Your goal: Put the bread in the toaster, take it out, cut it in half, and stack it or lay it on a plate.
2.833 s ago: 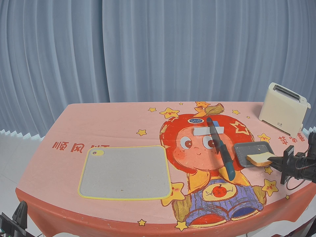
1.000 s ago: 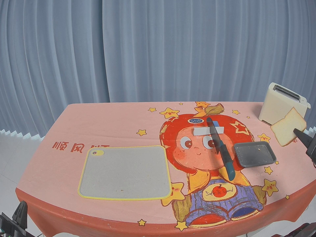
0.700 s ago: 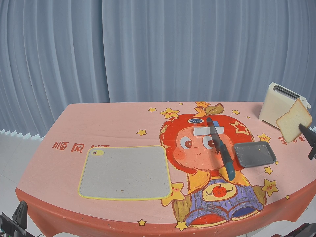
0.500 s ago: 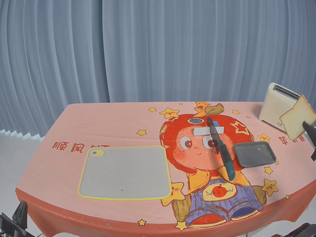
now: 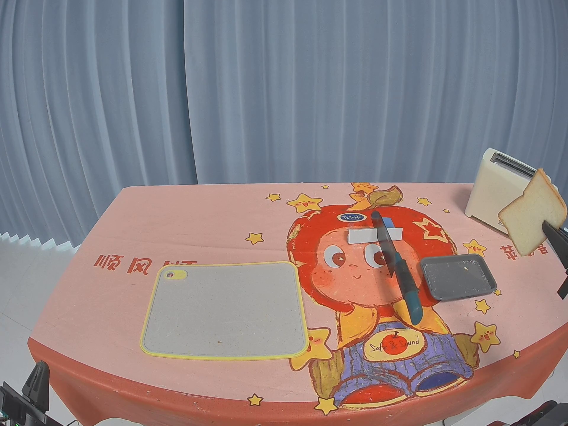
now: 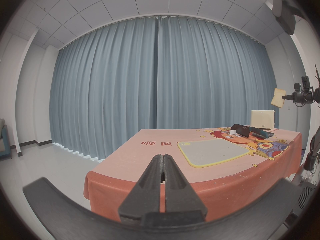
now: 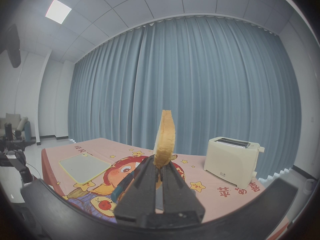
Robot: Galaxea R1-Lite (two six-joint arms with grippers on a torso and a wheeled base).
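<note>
Bread: I see the slice [image 5: 531, 219] up in the air at the right edge of the head view, on edge and tilted, above the counter [image 5: 177, 226].
Right pincer: my right pincer [image 7: 160, 165] is clamped narrowly on the slice's lower edge.
Toaster: the cream toaster [image 5: 500, 190] stands in the right rear corner of the counter, just behind the slice in the picture; I cannot tell whether they touch.
Plate: the grey plate [image 5: 457, 276] lies right of centre, lower in frame than the bread.
Knife: the knife [image 5: 397, 264] lies just left of the plate, with its handle toward the lower frame.
Cutting board: the cutting board [image 5: 225, 310] lies flat, lower left of centre.
Left pincer: my left pincer [image 6: 163, 165] is closed on nothing, off the counter's near left corner.
</note>
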